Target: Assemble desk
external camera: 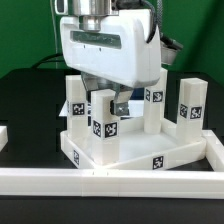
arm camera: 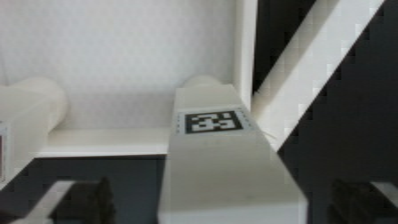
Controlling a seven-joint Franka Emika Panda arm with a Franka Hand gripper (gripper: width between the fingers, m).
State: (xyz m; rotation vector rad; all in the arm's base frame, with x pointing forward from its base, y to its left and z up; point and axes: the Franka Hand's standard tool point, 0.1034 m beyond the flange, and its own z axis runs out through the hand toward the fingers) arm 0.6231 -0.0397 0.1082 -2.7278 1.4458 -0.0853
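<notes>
The tabletop (external camera: 120, 150) looks like smooth matt white plastic, as do the legs (external camera: 103, 125), each carrying flat black-and-white printed tags (arm camera: 215, 121). The border rail (external camera: 150, 182) has the same dull white finish. The robot's head (external camera: 108, 45) is glossy white casing, and the desk (external camera: 25, 95) beneath is matt black.

On the tabletop (external camera: 130, 160) four legs stand upright: one at its near corner (external camera: 104, 128), one at its corner toward the exterior view's left (external camera: 75, 102), one at its right corner (external camera: 189, 104), one behind (external camera: 157, 100), with the border rail (external camera: 150, 183) before it.
</notes>
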